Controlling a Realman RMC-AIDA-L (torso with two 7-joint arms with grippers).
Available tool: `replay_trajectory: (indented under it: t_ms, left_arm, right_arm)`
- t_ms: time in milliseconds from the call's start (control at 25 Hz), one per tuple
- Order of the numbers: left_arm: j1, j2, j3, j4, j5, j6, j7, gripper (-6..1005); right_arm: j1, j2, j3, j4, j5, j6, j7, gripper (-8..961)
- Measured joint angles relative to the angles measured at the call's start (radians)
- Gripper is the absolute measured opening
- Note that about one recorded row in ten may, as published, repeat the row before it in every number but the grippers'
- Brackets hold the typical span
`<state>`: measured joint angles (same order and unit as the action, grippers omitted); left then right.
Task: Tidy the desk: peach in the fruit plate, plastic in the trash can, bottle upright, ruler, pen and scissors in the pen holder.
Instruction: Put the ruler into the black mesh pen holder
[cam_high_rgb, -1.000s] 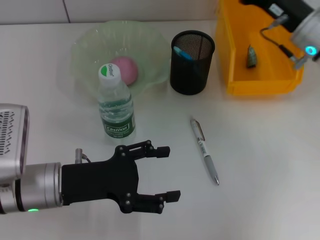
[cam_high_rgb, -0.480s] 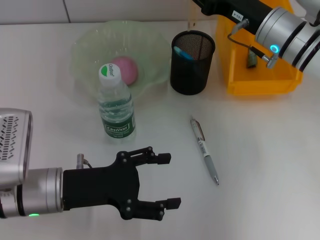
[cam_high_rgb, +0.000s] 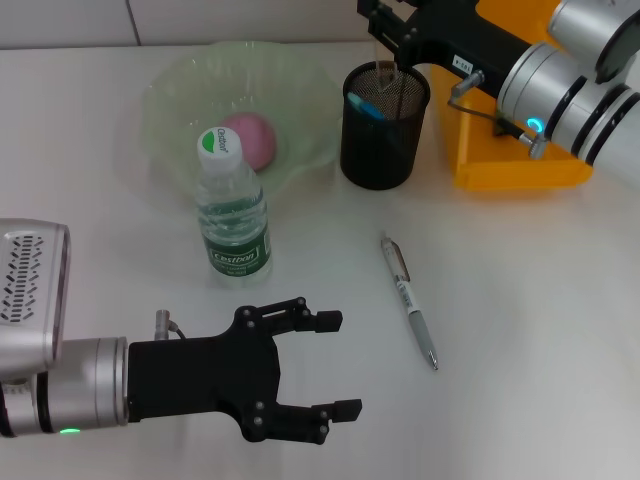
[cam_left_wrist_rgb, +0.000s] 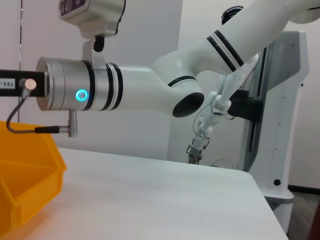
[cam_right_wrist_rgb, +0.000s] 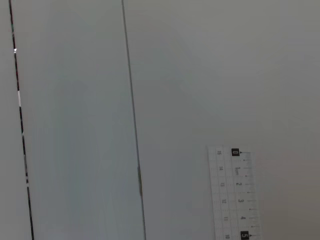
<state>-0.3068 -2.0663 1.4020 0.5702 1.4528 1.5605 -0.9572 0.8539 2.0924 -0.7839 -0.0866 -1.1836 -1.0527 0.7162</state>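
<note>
Since a second ago my right end effector (cam_high_rgb: 385, 45) swung over the pen holder (cam_high_rgb: 385, 125), pinching the ruler (cam_high_rgb: 385, 85) upright above its mouth; left end effector (cam_high_rgb: 325, 365) idles spread.

— Where's the peach (cam_high_rgb: 250, 139)?
— Pink, lying in the pale green fruit plate (cam_high_rgb: 170, 95). The bottle (cam_high_rgb: 232, 210) stands upright just in front, white cap on.
— And the pen (cam_high_rgb: 409, 301)?
— Silver, flat on the worktop (cam_high_rgb: 520, 300), well apart from the black mesh pen holder (cam_high_rgb: 384, 135).
— The ruler (cam_high_rgb: 385, 82)?
— Clear, hanging upright over the holder's mouth; something blue already sits inside.
— The trash can (cam_high_rgb: 470, 150)?
— Orange, just beside the holder.
</note>
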Motion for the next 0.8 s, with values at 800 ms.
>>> replay_trajectory:
  t_ms: [800]
  left_arm:
    - [0.003,0.0,0.0,-0.001,0.0,-0.001,0.025,873]
  right_arm:
    - [0.002,0.0,0.005,0.051,0.001,0.041,-0.106,389]
